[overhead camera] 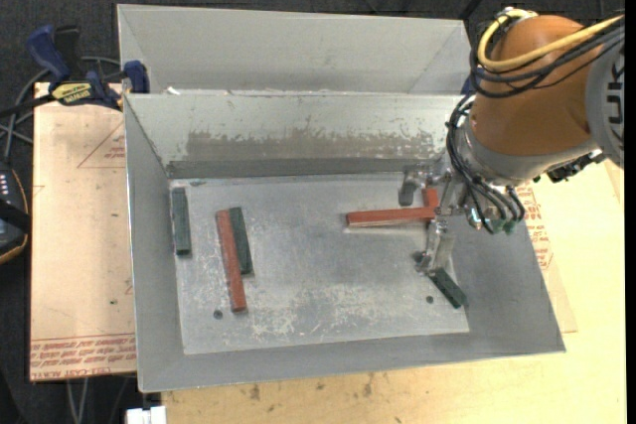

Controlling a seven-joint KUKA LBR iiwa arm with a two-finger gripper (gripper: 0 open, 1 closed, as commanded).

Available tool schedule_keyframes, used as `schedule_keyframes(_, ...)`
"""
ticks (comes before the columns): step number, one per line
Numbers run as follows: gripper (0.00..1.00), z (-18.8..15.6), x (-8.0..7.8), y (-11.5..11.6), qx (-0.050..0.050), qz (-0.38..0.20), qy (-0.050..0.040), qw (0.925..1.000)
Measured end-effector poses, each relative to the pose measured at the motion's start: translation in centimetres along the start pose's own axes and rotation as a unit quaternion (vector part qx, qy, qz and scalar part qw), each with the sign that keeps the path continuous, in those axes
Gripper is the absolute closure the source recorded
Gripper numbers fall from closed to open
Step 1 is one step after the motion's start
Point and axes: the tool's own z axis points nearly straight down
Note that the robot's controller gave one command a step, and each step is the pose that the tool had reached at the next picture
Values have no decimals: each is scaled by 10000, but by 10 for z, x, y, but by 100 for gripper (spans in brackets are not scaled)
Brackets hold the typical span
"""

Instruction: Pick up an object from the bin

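The jaws stand apart: the gripper [432,258] hangs low over the right part of the bin [328,298]. The right part of a red bar shows between the jaws.

Just near of the gripper's tip lies a short green bar [448,291], dark and slanted, with its far end right by the tip. Whether the two touch I cannot tell. Just far of the tip lies the red bar [386,218], set left to right on the floor, and its right end runs in under the gripper's body.

Above the gripper the wrist widens into an orange cover [527,84], which reaches in over the bin's right wall.

The other things lie well apart from the gripper, on the left of the floor. A left red bar [232,263] and a left green bar [239,241] lie side by side and touching, both running near to far. A lone green bar [180,219] lies further left, close along the left wall.
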Motion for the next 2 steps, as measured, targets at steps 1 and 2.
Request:
schedule_keyframes(1,0,51,-75,-20,1,517,-45,9987)
schedule_keyframes(2,0,168,-98,-45,0,82,-13,10000)
